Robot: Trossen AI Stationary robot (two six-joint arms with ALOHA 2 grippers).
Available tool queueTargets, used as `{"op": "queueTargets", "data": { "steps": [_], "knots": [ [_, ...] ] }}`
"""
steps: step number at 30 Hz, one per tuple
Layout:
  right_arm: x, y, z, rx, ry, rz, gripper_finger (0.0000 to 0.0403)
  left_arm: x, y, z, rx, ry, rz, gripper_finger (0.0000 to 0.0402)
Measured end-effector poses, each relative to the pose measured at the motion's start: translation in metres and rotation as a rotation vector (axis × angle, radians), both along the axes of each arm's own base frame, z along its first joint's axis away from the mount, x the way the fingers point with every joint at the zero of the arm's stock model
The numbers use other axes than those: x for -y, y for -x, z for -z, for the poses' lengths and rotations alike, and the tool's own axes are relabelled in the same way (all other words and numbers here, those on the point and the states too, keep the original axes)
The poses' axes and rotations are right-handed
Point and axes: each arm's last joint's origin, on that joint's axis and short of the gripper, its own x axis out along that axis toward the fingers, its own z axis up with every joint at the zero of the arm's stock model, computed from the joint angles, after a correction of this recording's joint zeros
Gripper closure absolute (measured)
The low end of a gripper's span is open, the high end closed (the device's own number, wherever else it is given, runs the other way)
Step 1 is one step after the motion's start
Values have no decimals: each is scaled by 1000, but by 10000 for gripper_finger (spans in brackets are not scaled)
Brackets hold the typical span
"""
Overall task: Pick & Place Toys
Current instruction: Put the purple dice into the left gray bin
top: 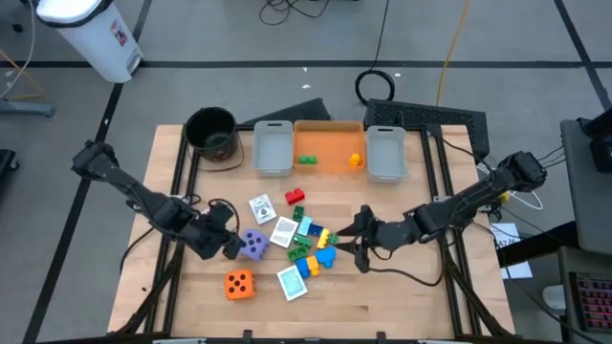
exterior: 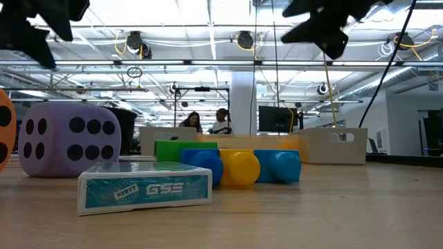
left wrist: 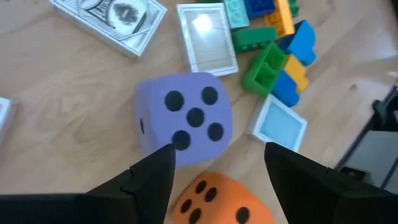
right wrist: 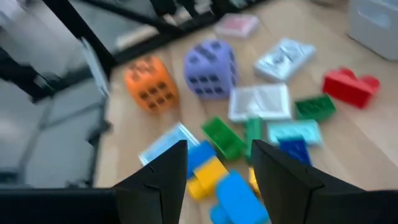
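The left gripper (left wrist: 214,171) is seen with its two dark fingers (left wrist: 152,177) spread, nothing pinched between them. Just ahead of the fingertips the purple foam die with black dots (left wrist: 186,118) rests on the wooden table (top: 402,296); whether the fingertip touches it cannot be told. Below the gap between the fingers the orange foam die with black dots (left wrist: 214,199) is seen. Beyond the purple die lie a clear-topped white card box (left wrist: 208,37) and a patterned white card pack (left wrist: 112,18); a pale blue-topped card box (left wrist: 280,121) lies beside the die, and past it a cluster of green, blue and yellow plastic bricks (left wrist: 277,56) is noted.

The right gripper (right wrist: 217,171) is held above the table, fingers (right wrist: 165,168) spread and empty. Directly under the gap lie a blue brick (right wrist: 239,193) and a yellow brick (right wrist: 208,174), with a green brick (right wrist: 222,137) just ahead. Farther on, a teal card box (right wrist: 293,132) and a red brick (right wrist: 348,84) are recorded.

At the table's far edge stand a grey rectangular bin (top: 273,148), an orange bin (top: 328,148), a second grey bin (top: 386,153) and a round black pot (top: 211,132).
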Motion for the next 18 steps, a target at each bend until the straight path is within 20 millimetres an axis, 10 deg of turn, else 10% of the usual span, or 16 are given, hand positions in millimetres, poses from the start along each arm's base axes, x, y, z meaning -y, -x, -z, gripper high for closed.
{"op": "queueTargets", "data": {
  "steps": [18],
  "knots": [
    [17, -14, -20, 209, -1, 45, 236, -2, 6, 59, -18, 61, 9, 147]
  ]
}}
